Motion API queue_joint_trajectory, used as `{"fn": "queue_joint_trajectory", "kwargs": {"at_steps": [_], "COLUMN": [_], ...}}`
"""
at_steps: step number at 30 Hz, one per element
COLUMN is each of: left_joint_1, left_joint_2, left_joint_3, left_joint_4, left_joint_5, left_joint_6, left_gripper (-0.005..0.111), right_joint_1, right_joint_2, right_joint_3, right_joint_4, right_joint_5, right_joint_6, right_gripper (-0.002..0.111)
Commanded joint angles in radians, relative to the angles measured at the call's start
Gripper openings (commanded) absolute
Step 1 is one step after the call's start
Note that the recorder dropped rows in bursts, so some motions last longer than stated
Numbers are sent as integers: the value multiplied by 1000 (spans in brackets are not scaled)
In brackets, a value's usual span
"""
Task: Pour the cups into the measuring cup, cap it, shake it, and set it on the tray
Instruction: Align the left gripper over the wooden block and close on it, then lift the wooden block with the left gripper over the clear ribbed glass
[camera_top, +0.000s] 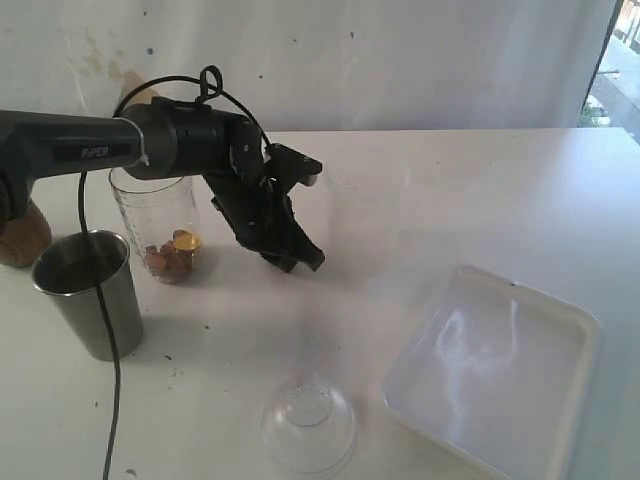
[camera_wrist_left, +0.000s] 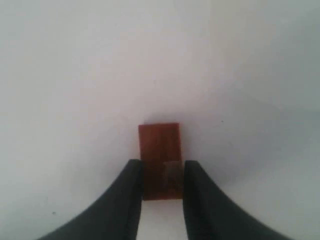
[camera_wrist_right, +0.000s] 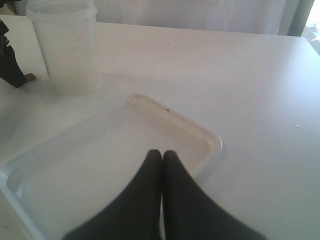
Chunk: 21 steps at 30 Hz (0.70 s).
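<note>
On the table (camera_top: 450, 190) left of centre | left gripper (camera_wrist_left: 163, 170) jaws pinch a small brown block (camera_wrist_left: 159, 142), long axis along the fingers | measuring cup (camera_top: 158, 210) upright just beside, left arm nearer | right gripper (camera_wrist_right: 161, 156) pressed together over tray (camera_wrist_right: 207, 135)

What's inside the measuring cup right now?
At the bottom of the measuring cup lie small brown pieces and one gold one. The left arm covers its rim, so the very top cannot be seen.

White table (camera_top: 450, 200), stained pale wall (camera_top: 400, 60), perhaps a window (camera_top: 615, 70) right.
</note>
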Motion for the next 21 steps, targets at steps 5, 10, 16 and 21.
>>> {"fn": "queue_joint_trajectory", "kwargs": {"at_steps": [5, 10, 16, 21], "left_joint_1": [1, 1, 1, 1], "left_joint_2": [1, -54, -139, -222], "left_joint_3": [5, 5, 5, 5], "left_joint_4": [76, 120, 124, 146], "left_joint_5": [76, 65, 76, 113], "left_joint_6": [-24, -63, -69, -84], "left_gripper": [0, 0, 0, 0], "right_joint_1": [-3, -3, -3, -3], "right_joint_2": [-5, -5, -5, -5], "right_joint_3": [5, 5, 5, 5], "right_joint_4": [-3, -3, -3, -3], "right_joint_5": [-15, -15, -15, -15], "right_joint_6": [4, 4, 4, 4], "right_gripper": [0, 0, 0, 0]}}
